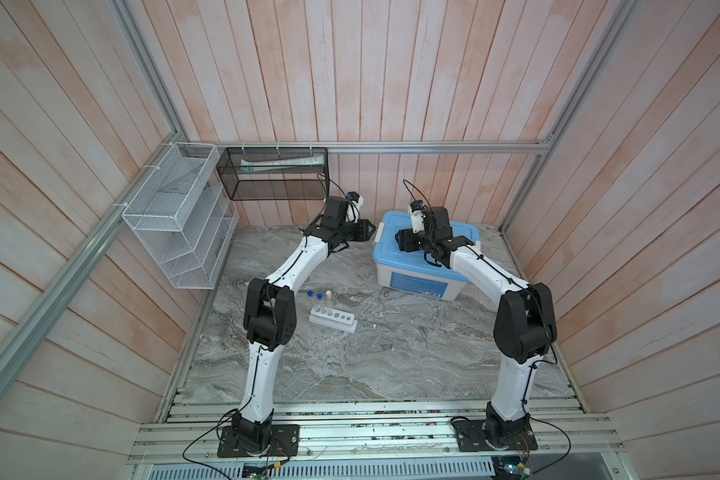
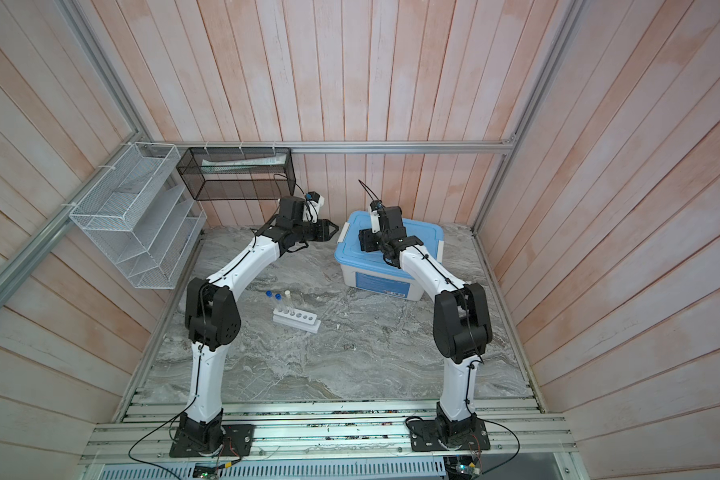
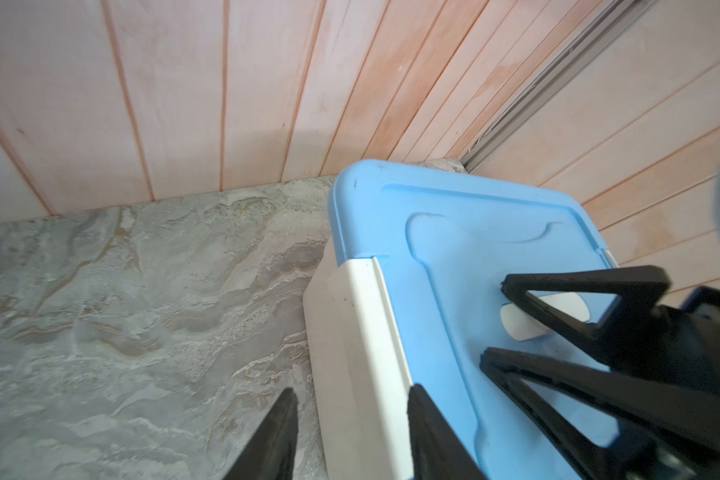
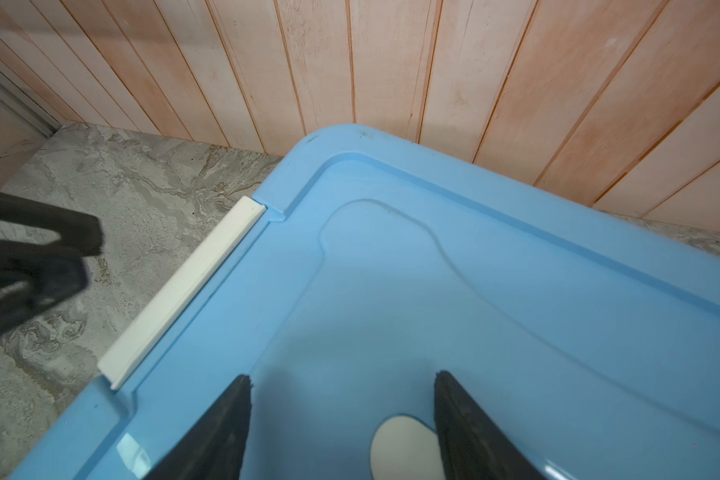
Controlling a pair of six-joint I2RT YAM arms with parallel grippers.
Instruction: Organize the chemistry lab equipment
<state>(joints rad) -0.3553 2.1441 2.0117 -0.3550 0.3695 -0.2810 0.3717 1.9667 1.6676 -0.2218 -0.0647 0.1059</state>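
Three test tubes [image 1: 319, 304] stand upright in the white rack [image 1: 338, 323], two blue-capped and one white-capped. They are bunched at its left end, and three holes beside them show empty. I see the rack on the desk [image 1: 391, 357] toward the left edge, about halfway back, well apart from both claws.

Both arms reach to the far side of the desk, where the white bin [image 1: 416, 281] sits in the far right corner with its blue lid [image 4: 516, 299] on. My right claw [image 4: 342, 374] hovers over the lid, fingers spread wide and holding nothing. The end of the lid's white handle shows between those fingers, tight beside one of them. Whether that finger touches it I cannot tell. In the left wrist view I see the same handle through the open frame of a right finger.

My left claw [image 3: 352, 390] sits at the bin's left side, by the white latch [image 4: 184, 291]. Its fingers stand moderately apart and grip nothing. The right wrist view shows it just short of the latch, with bare desk between them.
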